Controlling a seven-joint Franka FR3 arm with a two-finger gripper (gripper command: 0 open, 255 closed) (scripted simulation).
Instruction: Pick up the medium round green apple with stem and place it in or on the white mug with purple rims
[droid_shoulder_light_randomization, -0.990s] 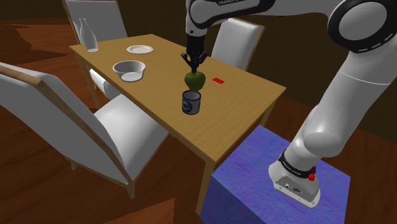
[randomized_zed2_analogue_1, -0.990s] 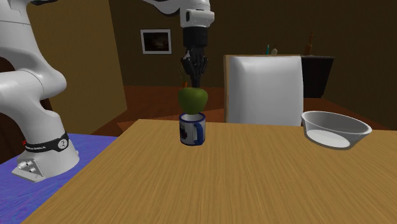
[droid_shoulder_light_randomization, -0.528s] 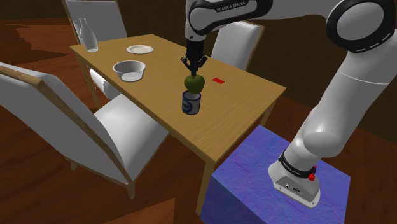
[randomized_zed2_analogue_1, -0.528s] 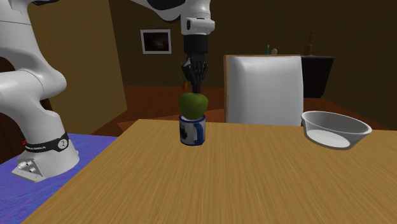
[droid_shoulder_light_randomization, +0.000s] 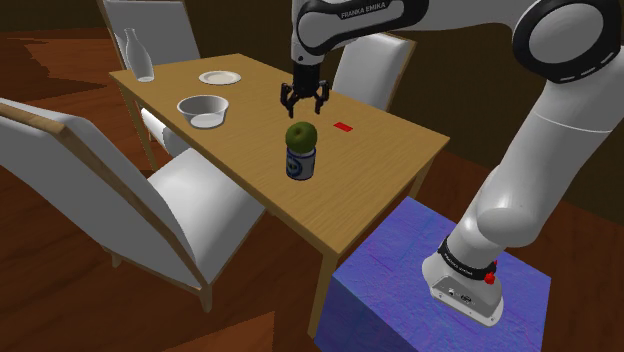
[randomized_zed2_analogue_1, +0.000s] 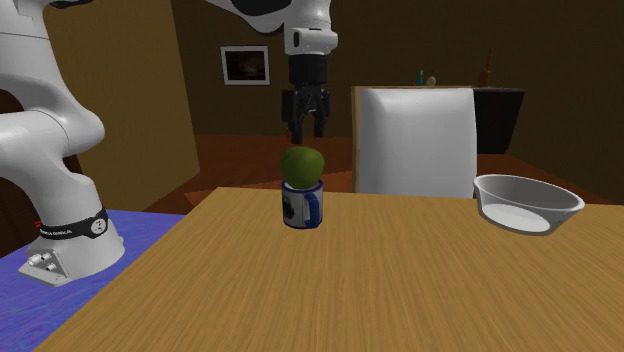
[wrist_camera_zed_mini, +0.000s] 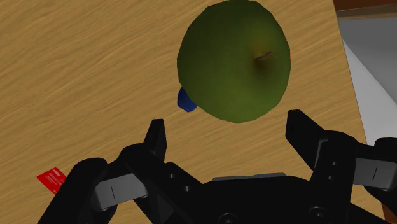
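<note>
Apple (wrist_camera_zed_mini: 234, 60) caps mug (randomized_zed2_analogue_1: 302, 207); wrist view reveals its stem (wrist_camera_zed_mini: 264, 56).

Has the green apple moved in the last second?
Yes. The round green apple has dropped a little toward the white-and-blue mug and sits in its mouth; the black gripper hangs open above it.

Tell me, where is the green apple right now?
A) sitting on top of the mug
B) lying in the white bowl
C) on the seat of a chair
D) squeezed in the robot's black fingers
A: the apple rests on the rim of the mug, and the gripper hangs open above it without touching it.
</note>
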